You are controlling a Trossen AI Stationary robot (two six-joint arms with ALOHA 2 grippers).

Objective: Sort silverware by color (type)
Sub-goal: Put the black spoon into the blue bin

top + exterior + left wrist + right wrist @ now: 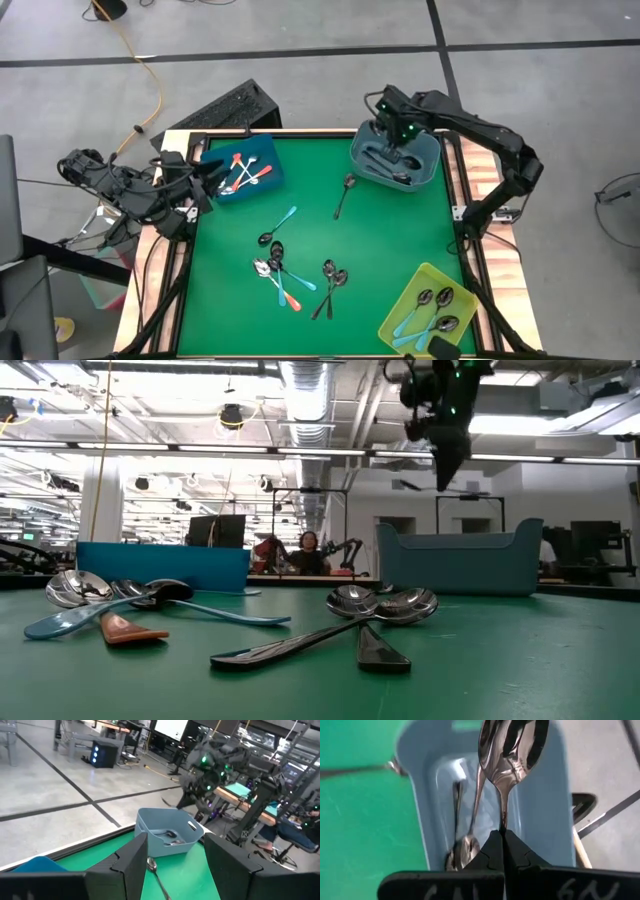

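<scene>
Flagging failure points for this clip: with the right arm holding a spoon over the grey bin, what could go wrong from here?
1. The right gripper pinches the plain metal spoon only by its handle near the bowl, so it may swing or slip early.
2. Released off-centre, it could strike the grey bin wall and bounce onto the table.
3. The blue bin sits close to the waiting left gripper, which might nudge it when moving.

The right gripper (501,836) hangs pinched tight at the far right, while the left gripper (175,857) waits partly open at the left edge.
</scene>
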